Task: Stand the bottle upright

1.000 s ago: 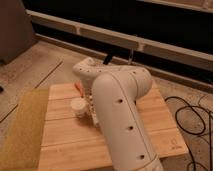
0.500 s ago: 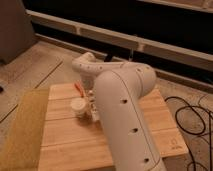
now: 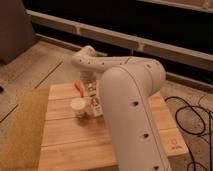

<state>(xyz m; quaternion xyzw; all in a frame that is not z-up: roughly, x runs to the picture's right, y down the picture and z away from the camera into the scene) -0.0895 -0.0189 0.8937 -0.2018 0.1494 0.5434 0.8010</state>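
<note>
My gripper (image 3: 94, 102) is a slim cream-white shape with dark marks. It is above the wooden table (image 3: 75, 140), just right of a short round white cup (image 3: 77, 106). I cannot tell which way it points or whether it is tilted. My gripper (image 3: 89, 86) is at the end of the big white arm (image 3: 130, 110). The arm covers the right half of the table.
A small orange object (image 3: 78, 88) lies behind the cup. A yellowish mat (image 3: 22, 130) lies along the table's left side. Black cables (image 3: 192, 120) trail on the floor at the right. A dark wall with pale rails (image 3: 125, 37) runs behind the table.
The arm's elbow has swung up and to the right, so more of the gripper shows. The gripper has risen. The cup has not moved.
</note>
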